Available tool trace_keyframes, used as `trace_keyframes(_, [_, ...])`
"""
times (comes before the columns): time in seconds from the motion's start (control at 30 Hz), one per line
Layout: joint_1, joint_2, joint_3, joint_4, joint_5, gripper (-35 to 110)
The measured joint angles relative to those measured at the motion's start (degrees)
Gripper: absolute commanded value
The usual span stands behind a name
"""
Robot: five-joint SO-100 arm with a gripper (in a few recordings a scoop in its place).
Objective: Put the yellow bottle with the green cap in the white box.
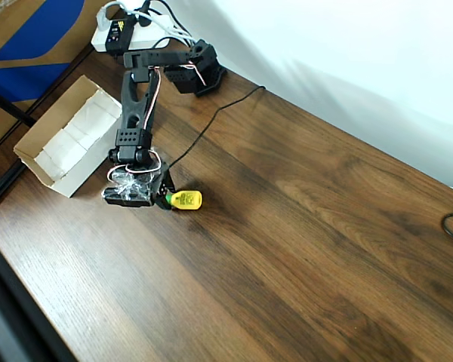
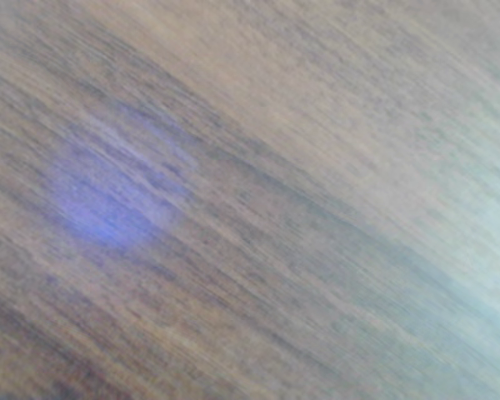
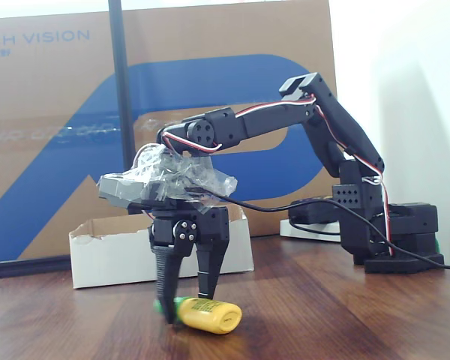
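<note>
The black two-finger gripper points down at a slant toward the dark wood-grain worktop, its fingers set on either side of the neck end of the small squat yellow plastic bottle with the green tapered cap; the jaws are closed in around the cap end, though whether they actually press on it cannot be told. The bottle lies on its side on the worktop, cap toward the gripper and yellow body sticking out to the right in the fixed view. From overhead, the gripper sits at the bottle's green end, with the body pointing right. Crinkled clear plastic wrap covers the camera mount above the gripper. The black jointed arm with red and white wires runs back to its base at the far edge of the worktop. The shallow white cardboard box with brown raw edges lies just left of the arm overhead, near but apart from the bottle. The wrist view gives blurred wood grain with a bluish patch. A thin black cable trails across the worktop.
</note>
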Motion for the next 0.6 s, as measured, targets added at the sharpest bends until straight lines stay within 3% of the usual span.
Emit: trace_keyframes(0.6, [2.5,5.4,1.1,1.9,1.5,0])
